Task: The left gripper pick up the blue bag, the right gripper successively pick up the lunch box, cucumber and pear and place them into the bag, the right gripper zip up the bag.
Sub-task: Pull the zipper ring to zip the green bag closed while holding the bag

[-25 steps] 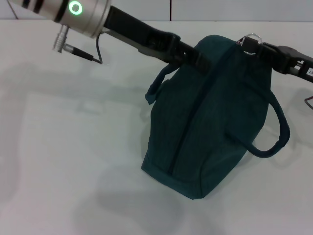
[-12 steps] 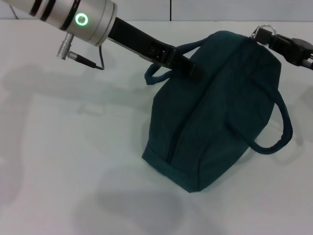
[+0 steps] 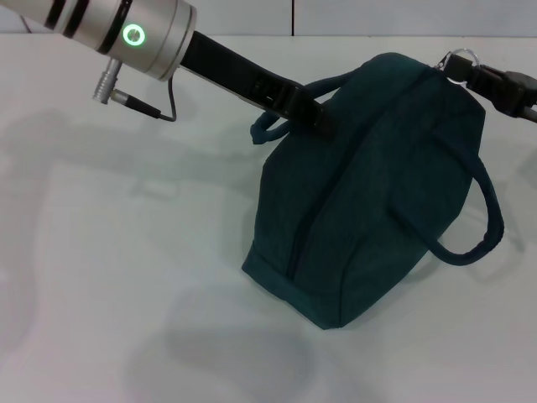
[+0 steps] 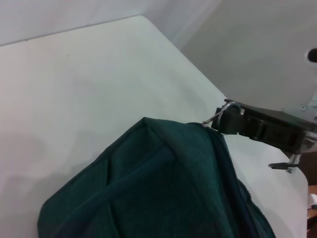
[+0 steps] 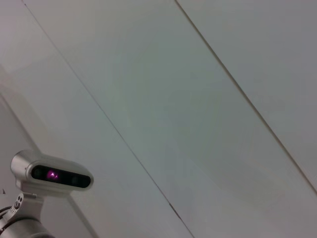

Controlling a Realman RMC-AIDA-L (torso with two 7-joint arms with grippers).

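Observation:
The blue bag stands on the white table, tilted, with its zip line closed along the top. My left gripper reaches in from the upper left and is closing on the bag's top edge beside one loop handle. The other handle hangs free on the right. At the bag's far top corner my right gripper is shut on the ring zip pull. The left wrist view shows the bag, the ring pull and the right gripper. Lunch box, cucumber and pear are out of view.
The table's far edge meets a pale wall behind the bag. A cable and plug hang from the left arm's wrist. The right wrist view shows only wall panels and the robot's head camera.
The right gripper has moved right and slightly back with the zip pull, pulling the bag's top corner with it. The left arm has shifted slightly, its gripper, open before, now closing on the bag.

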